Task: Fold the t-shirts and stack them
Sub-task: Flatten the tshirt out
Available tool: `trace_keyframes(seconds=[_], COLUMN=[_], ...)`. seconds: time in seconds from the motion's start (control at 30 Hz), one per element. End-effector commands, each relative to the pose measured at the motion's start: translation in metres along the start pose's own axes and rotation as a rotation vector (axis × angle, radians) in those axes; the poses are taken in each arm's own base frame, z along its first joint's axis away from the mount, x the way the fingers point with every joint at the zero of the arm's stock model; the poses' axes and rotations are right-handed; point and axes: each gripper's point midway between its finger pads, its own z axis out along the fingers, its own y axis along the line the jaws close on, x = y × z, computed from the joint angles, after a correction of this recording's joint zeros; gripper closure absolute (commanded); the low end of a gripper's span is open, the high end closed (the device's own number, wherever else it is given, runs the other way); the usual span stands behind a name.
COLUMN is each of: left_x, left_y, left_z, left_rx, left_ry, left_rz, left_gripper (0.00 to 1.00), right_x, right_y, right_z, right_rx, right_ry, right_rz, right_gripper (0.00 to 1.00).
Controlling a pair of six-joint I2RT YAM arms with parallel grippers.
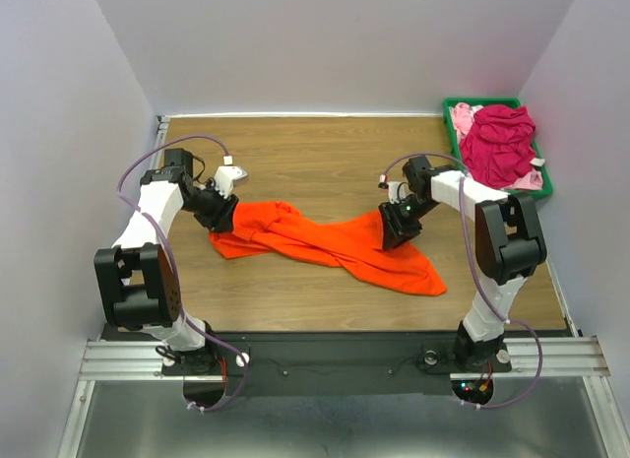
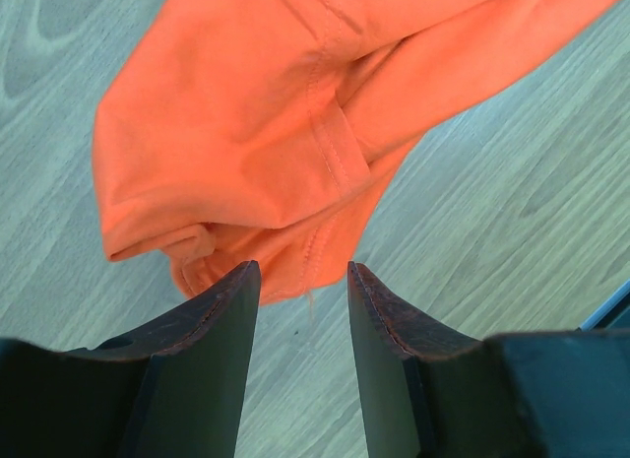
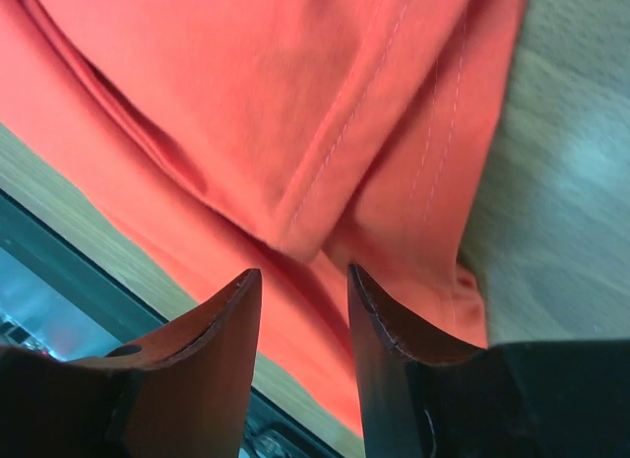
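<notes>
The bright orange t-shirt (image 1: 325, 243) lies crumpled in a long diagonal band across the middle of the wooden table. My left gripper (image 1: 222, 218) hovers at its left end, open and empty; in the left wrist view the shirt's hem (image 2: 266, 153) lies just beyond the fingertips (image 2: 242, 281). My right gripper (image 1: 398, 229) is over the shirt's right part, open, with orange cloth (image 3: 325, 133) below and between the jaws, not pinched. The magenta t-shirt (image 1: 500, 141) and the pale pink t-shirt (image 1: 463, 115) lie bunched in the bin.
A green plastic bin (image 1: 544, 177) stands at the table's back right corner. Grey walls close in the table on three sides. Bare wood (image 1: 315, 153) lies behind the orange shirt. The black front rail (image 1: 335, 350) runs along the near edge.
</notes>
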Motion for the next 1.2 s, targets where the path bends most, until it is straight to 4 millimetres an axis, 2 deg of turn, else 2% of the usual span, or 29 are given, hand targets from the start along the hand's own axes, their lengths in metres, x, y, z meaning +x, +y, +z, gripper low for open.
trace_keyframes(seconds=[0.0,0.23,0.5,0.57,0.73,0.77,0.8,1.03,1.07,1.13,1.17], left_x=[-0.007,-0.008,-0.007,-0.007,-0.008,-0.01,-0.009,-0.022,-0.023,-0.025,-0.019], left_y=[-0.006,-0.004,-0.003,-0.003,-0.004,-0.004,-0.004,-0.019,-0.016,-0.027,-0.031], left_z=[-0.009,-0.007,-0.005,-0.005,-0.004,-0.005,-0.004,0.001,0.001,0.011,0.016], left_rx=[-0.022,-0.026,-0.03,-0.028,-0.02,-0.023,-0.023,-0.029,-0.049,-0.042,-0.038], left_ry=[-0.037,-0.042,-0.04,-0.042,-0.049,-0.058,-0.06,-0.116,-0.122,-0.105,-0.087], left_rz=[0.02,0.01,0.008,0.008,0.005,0.015,0.022,0.22,0.251,0.348,0.364], left_gripper=[0.48,0.47,0.48,0.48,0.48,0.48,0.48,0.46,0.45,0.43,0.43], right_x=[-0.01,-0.008,-0.011,-0.011,-0.014,-0.014,-0.017,-0.029,-0.031,-0.034,-0.035], right_y=[0.008,0.008,0.025,0.027,0.027,0.027,0.027,0.026,0.025,0.025,0.024], right_z=[0.009,0.018,0.01,0.008,0.003,0.002,0.0,-0.008,-0.009,-0.01,-0.01], right_rx=[-0.046,-0.081,-0.147,-0.151,-0.136,-0.133,-0.129,-0.103,-0.096,-0.088,-0.087], right_ry=[-0.03,-0.009,-0.027,-0.031,-0.046,-0.047,-0.054,-0.088,-0.092,-0.099,-0.099], right_rz=[0.011,0.037,0.035,0.032,0.025,0.024,0.022,0.014,0.014,0.012,0.019], right_gripper=[0.54,0.55,0.62,0.67,0.87,0.96,1.0,0.99,0.99,0.99,1.0])
